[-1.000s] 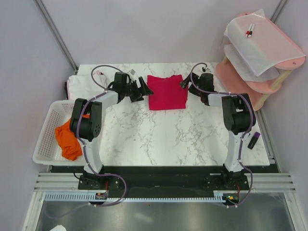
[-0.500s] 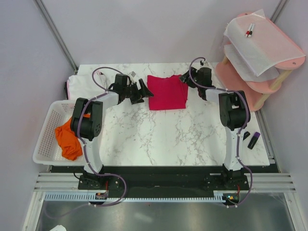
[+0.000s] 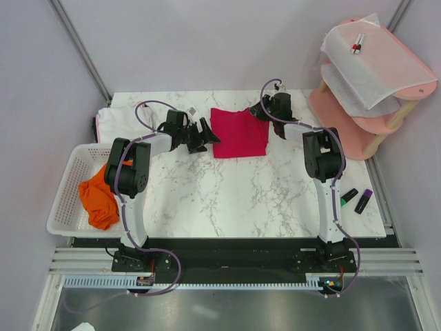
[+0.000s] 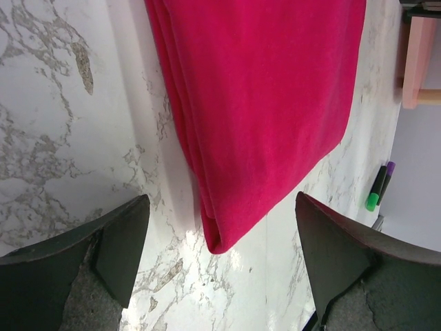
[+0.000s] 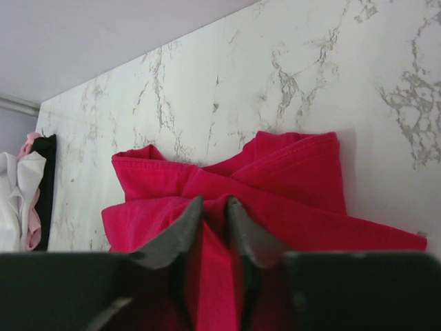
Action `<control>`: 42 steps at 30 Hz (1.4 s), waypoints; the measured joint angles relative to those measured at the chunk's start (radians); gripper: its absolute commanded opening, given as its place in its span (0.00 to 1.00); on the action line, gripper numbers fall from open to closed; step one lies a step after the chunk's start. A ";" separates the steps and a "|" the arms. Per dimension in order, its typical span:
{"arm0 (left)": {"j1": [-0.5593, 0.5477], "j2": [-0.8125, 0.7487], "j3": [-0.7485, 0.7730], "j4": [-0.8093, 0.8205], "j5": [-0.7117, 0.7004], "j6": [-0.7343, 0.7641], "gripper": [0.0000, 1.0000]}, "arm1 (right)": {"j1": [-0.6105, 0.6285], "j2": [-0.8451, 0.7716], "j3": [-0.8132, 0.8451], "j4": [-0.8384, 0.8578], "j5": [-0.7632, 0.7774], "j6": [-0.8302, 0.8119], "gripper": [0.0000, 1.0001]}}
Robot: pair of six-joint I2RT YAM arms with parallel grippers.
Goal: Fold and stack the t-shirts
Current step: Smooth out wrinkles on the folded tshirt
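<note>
The crimson-red t-shirt [image 3: 240, 132] lies folded at the back middle of the marble table. My left gripper [image 3: 207, 134] stands open at its left near corner. In the left wrist view that folded corner [image 4: 262, 89] sits between the wide-apart fingers of the left gripper [image 4: 220, 201], untouched. My right gripper [image 3: 261, 110] is at the shirt's back right corner. The right wrist view shows the right gripper [image 5: 213, 204] shut on a raised ridge of red cloth [image 5: 296, 179]. A white t-shirt [image 3: 114, 121] lies at the back left edge. An orange t-shirt [image 3: 98, 198] lies in the basket.
A white mesh basket [image 3: 63, 181] sits on the table's left side. A pink tiered stand [image 3: 375, 117] with thin white sheets stands at the back right. Two markers [image 3: 355, 198] lie near the right edge, beside the right arm's upright links.
My right gripper moved left onto the red shirt's back right corner and closed on a fold of it. The left gripper shifted slightly and stayed open.
</note>
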 measured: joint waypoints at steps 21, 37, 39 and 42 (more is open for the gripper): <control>0.002 0.011 0.002 0.010 0.013 0.001 0.91 | -0.013 -0.128 -0.185 0.139 0.098 0.035 0.00; 0.004 -0.009 -0.017 0.016 0.000 0.029 0.91 | -0.058 -0.047 -0.150 0.115 0.232 0.019 0.98; 0.004 -0.027 -0.027 0.009 -0.018 0.036 0.73 | -0.060 -0.122 -0.231 0.118 0.241 0.003 0.98; 0.004 -0.047 -0.029 0.011 -0.033 0.040 0.02 | -0.059 -0.224 -0.301 0.136 0.243 0.005 0.75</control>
